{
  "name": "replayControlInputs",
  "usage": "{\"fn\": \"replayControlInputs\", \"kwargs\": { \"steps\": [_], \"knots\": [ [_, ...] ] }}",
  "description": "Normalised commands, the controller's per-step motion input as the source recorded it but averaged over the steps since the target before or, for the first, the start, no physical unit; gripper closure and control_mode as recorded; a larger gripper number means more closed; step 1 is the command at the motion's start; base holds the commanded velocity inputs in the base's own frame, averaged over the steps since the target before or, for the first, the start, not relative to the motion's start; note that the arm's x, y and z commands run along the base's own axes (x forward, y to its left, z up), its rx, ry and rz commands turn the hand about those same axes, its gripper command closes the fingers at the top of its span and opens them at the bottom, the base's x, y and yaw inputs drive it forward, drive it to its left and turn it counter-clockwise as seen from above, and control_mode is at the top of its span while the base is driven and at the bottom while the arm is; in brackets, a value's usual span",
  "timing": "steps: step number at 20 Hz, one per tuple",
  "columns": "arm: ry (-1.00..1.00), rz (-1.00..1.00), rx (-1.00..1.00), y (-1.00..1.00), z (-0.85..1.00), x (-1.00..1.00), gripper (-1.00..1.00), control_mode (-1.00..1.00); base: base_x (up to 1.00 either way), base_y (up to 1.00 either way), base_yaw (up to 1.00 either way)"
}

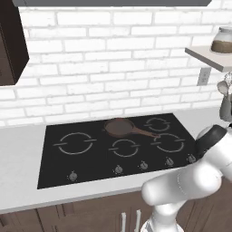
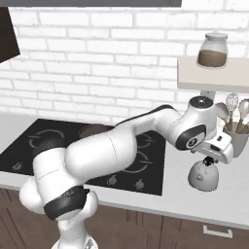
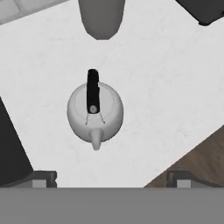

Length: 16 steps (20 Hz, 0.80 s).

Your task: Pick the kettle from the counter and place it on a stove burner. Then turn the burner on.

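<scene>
my gripper (image 3: 109, 179) hangs with jaws wide apart above the kettle (image 3: 95, 111), on the counter (image 3: 166, 87) beside the cooktop; rigid, smooth metal, probably slippery, so i'd take its black handle.

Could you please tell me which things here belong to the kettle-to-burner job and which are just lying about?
Belonging to the job:
kettle, on the counter
stove burner
burner knobs
gripper, open above the kettle

Just lying about:
frying pan
jar on the shelf
utensil holder
</scene>
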Motion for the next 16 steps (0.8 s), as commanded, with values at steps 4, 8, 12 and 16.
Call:
{"fn": "replayControlInputs", "kwargs": {
  "steps": [4, 8, 12, 16],
  "knots": [
    [0.02, 0.0, 0.0, -0.24, -0.29, 0.24, -1.0, -1.0, 0.0, 0.0, 0.0],
    [0.11, -0.01, 0.0, 0.0, -0.12, 0.1, -1.0, -1.0, 0.0, 0.0, 0.0],
    [0.02, 0.0, -0.02, 0.01, -0.38, 0.3, -1.0, -1.0, 0.0, 0.0, 0.0],
    [0.01, 0.0, 0.0, 0.01, -0.59, 0.29, -1.0, -1.0, 0.0, 0.0, 0.0]
  ]
}}
